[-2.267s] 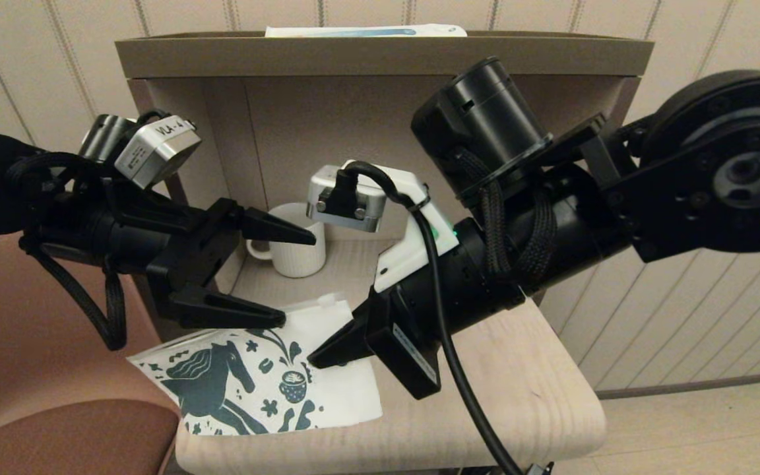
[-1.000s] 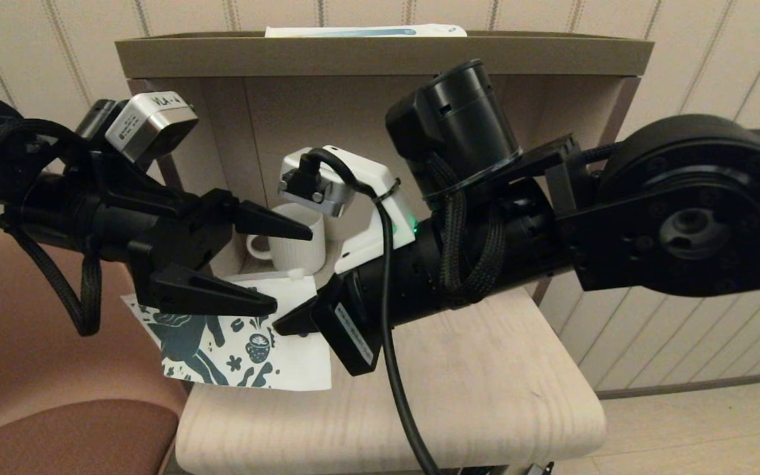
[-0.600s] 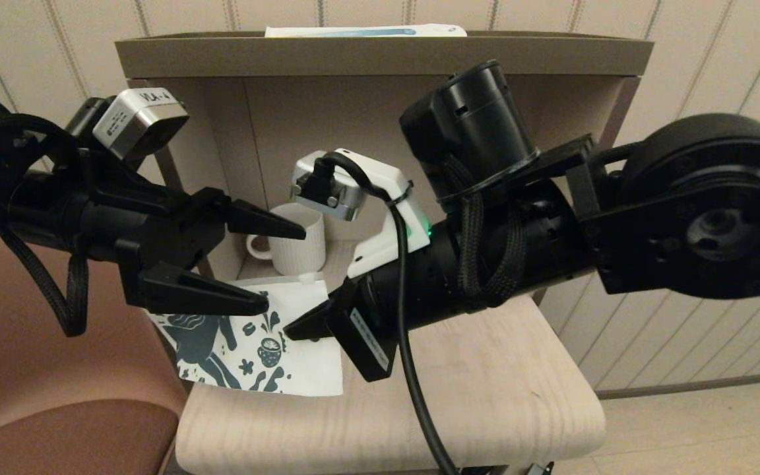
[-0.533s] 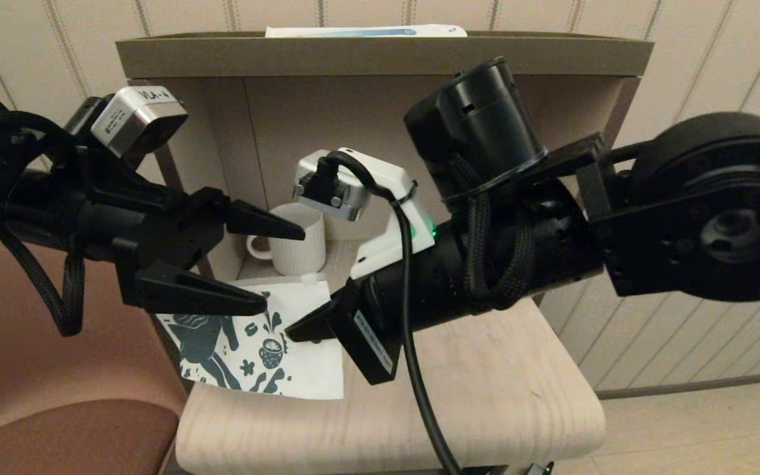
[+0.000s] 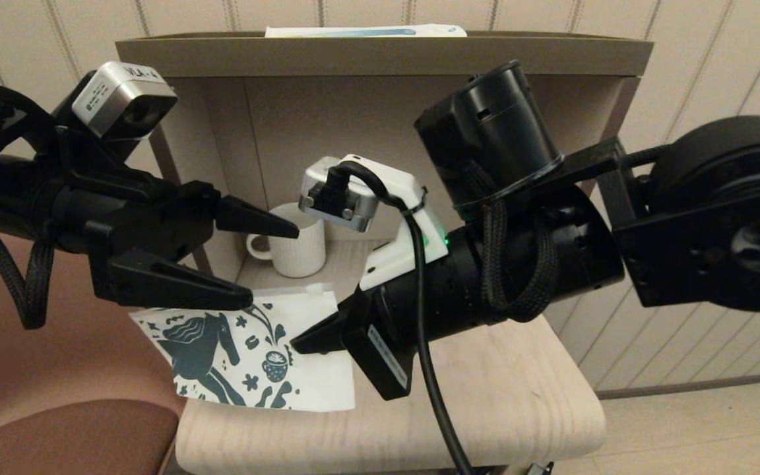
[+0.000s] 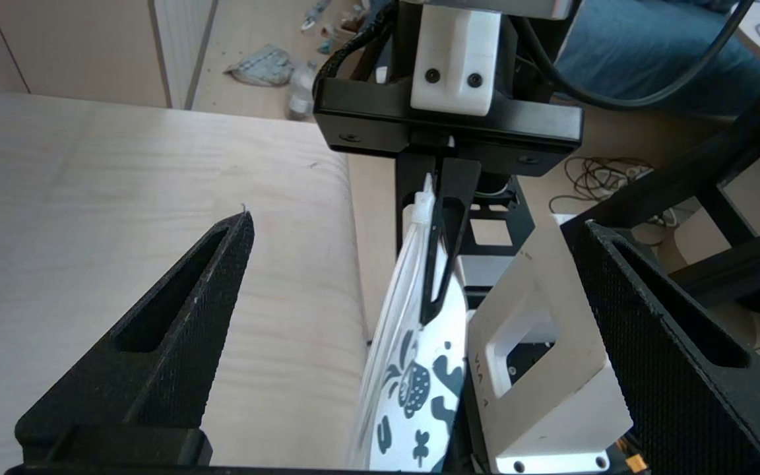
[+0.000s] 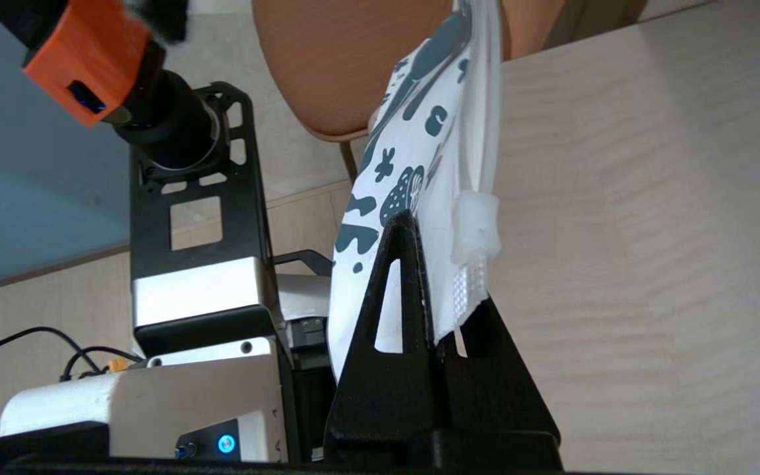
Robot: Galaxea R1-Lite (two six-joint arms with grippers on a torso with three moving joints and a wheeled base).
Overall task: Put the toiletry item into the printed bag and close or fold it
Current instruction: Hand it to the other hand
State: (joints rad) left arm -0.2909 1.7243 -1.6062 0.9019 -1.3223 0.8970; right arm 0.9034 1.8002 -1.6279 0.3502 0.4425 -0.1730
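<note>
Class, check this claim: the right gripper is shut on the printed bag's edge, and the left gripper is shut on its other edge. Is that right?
Not quite. The right gripper is shut on the printed bag, as the right wrist view shows. But the left gripper is open: in the left wrist view its fingers stand wide apart on either side of the bag, touching nothing.

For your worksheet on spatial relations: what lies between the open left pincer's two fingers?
Nothing is gripped there. In the left wrist view, the left pincer frames the printed bag, pinched by the right pincer, and bare table.

White ribbed mug (image 5: pixel 295 245) in shelf nook; box (image 5: pixel 365 30) atop shelf (image 5: pixel 380 56).
</note>
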